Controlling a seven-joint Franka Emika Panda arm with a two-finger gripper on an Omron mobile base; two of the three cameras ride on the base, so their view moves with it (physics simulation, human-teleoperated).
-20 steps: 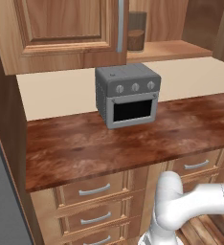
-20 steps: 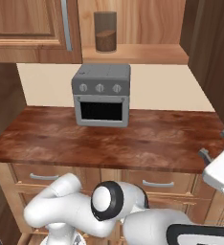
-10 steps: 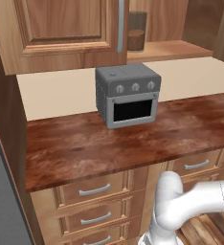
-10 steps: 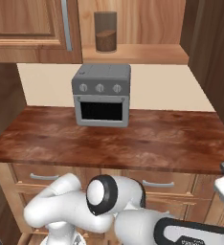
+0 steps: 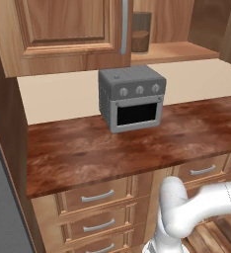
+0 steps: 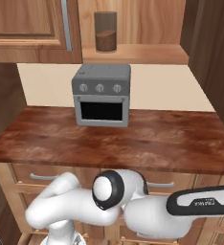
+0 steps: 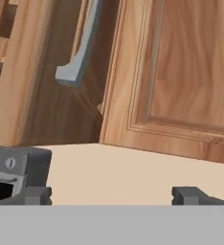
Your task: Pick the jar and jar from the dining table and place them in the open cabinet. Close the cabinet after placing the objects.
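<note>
One jar [image 5: 141,32] is sitting upright on the shelf [image 5: 176,51] inside the open cabinet, the slim straight one with brown powder in the bottom part. In the right base view the same jar [image 6: 106,31] stands near the left end of the shelf [image 6: 147,53], just past the closed cabinet door [image 6: 25,24] with its long silver handle [image 6: 66,25]. It's up above the little grey oven [image 5: 132,98] on the wood counter [image 5: 112,148].

The gripper [image 7: 111,195] is wide open with nothing between the tips, and its two dark fingertips [image 7: 32,195] poke up at the bottom of the hand view, far apart. From there it's looking at a cabinet door panel [image 7: 181,72] and a grey handle [image 7: 83,43] seen at an angle, with the pale wall [image 7: 133,172] below and a corner of the oven [image 7: 16,167] at lower left. So the jar is well apart from the gripper, nowhere near the fingers.

In the base views the white arm [image 6: 109,206] is folded low in front of the drawers [image 5: 95,197] under the counter, reaching off toward the right.
</note>
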